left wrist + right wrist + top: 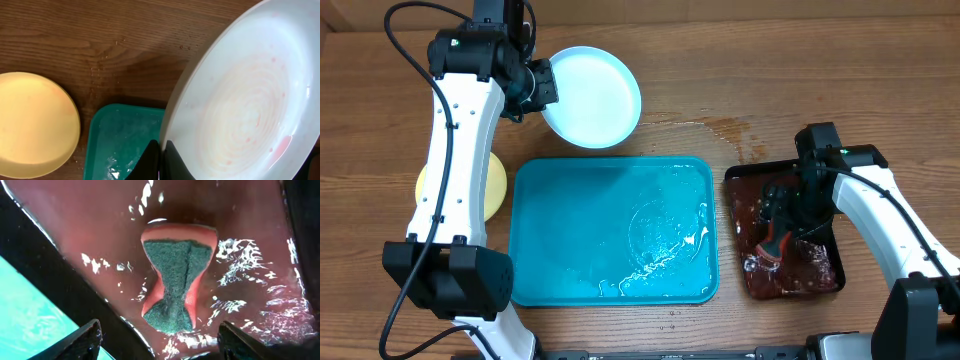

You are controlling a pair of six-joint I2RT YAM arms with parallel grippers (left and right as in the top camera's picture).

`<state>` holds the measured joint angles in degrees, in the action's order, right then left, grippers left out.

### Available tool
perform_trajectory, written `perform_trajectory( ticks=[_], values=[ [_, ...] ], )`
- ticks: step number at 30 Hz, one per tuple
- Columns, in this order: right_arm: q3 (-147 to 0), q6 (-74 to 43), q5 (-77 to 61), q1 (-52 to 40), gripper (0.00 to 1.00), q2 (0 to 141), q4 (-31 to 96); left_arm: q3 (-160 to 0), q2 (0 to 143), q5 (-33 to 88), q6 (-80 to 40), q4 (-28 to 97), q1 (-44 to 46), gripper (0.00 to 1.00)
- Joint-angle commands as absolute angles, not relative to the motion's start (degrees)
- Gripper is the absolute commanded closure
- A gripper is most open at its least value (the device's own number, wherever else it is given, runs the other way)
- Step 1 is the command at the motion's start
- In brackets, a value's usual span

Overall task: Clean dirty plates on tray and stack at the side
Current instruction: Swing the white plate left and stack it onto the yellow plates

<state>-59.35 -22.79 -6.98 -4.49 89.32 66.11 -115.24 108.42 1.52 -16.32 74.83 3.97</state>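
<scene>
**While one claw grips a plate, the other hangs open over a sponge**

Where the turquoise tray lies wet and streaked in the middle of the tabletop, the left claw is clamped on the rim of the pale blue-white plate, held tilted just beyond the tray's far edge. A yellow plate sits on the wood left of the tray. The right claw hangs with its fingers apart above a red sponge in the dark brown tray.

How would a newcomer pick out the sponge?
Right of the big turquoise tray sits a smaller dark red-brown tray. In its wet middle lies the sponge. It alone is waisted: red body, dark green scouring face.
</scene>
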Motion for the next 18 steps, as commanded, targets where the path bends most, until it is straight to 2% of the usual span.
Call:
perform_trajectory(
  ticks=[1, 9, 18],
  values=[
    [-63.88, -19.38, -6.07, -4.45, 0.25, 88.75, 66.61, -116.79, 106.45, 2.17, -15.66, 74.81, 1.43, 0.96],
    [-72.05, -19.22, -6.09, -4.45, 0.23, 88.75, 70.08, -116.64, 105.34, 4.73, -16.19, 79.02, -11.18, 0.95],
    [-72.47, -17.72, -6.09, -4.45, 0.21, 88.75, 72.14, -111.26, 105.32, 10.79, -14.15, 80.99, -28.27, 0.95]
  ],
)
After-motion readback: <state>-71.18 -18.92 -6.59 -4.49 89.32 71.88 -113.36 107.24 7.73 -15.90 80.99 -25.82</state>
